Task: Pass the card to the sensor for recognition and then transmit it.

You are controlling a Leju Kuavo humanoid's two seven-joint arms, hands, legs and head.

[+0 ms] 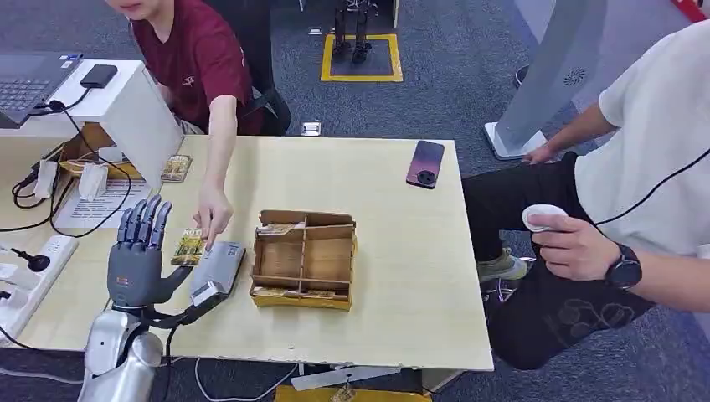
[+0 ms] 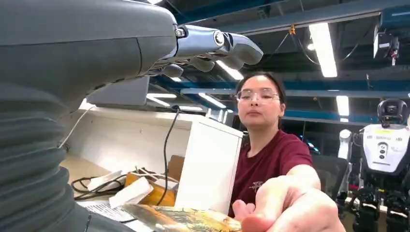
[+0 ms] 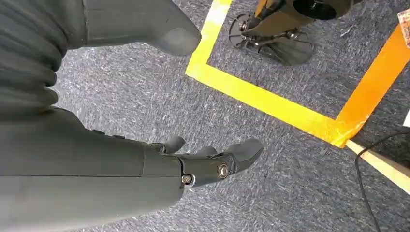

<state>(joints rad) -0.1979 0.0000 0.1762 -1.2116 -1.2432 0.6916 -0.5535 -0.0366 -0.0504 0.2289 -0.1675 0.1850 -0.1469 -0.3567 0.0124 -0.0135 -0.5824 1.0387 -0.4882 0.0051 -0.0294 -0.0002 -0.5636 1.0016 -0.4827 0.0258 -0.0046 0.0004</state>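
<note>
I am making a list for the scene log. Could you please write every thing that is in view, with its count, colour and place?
card: one, gold-green, at the table's left, touched by the person's hand, beside the left hand
sensor: one, grey, on the table left of the box
cardboard box: one, brown, divided, mid-table
phone: one, dark red, far right of the table
table: one, pale wood
laptop: one, dark, on the white stand at far left
power strip: one, white, left edge
person in red shirt: one, behind the table
person in white shirt: one, seated at right, holding a white device
left hand: grey, fingers apart, above the table
right hand: grey, hanging over the carpet
</note>
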